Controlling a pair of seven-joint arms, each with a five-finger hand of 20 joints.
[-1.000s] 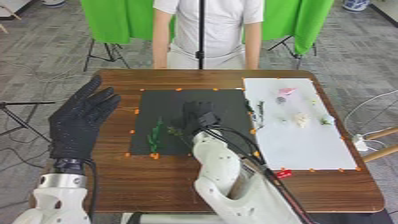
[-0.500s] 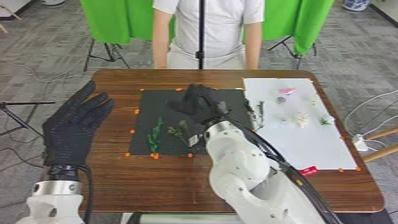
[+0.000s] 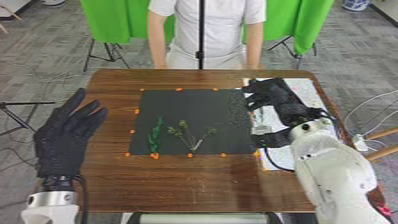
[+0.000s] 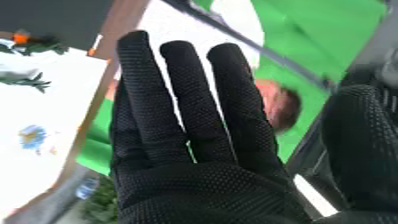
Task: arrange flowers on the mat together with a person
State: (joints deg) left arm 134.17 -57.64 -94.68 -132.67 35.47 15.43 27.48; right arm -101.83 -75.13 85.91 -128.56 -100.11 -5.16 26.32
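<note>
Holds the right hand point(image 3: 289, 102) over the left part of the white sheet point(image 3: 306, 95), fingertips near the far right corner of the black mat point(image 3: 178, 102). Has its fingers point(image 4: 191, 100) straight and side by side, slim gaps between. Cannot tell how high above the sheet.

Has a branching sprig point(image 3: 184, 131) on the mat, left of the right hand and nearer the robot, and a leafy green stem point(image 3: 155, 136) beside it, farther left from that hand. Shows on the sheet, beside the right hand's fingers in the right wrist view, a small blue-and-yellow flower point(image 4: 33, 136) and a green sprig point(image 4: 35, 82).

Holds the left hand point(image 3: 67, 142) by the left side of the brown table point(image 3: 200, 185), well apart from the right hand, fingers pointing forward, slightly spread.
</note>
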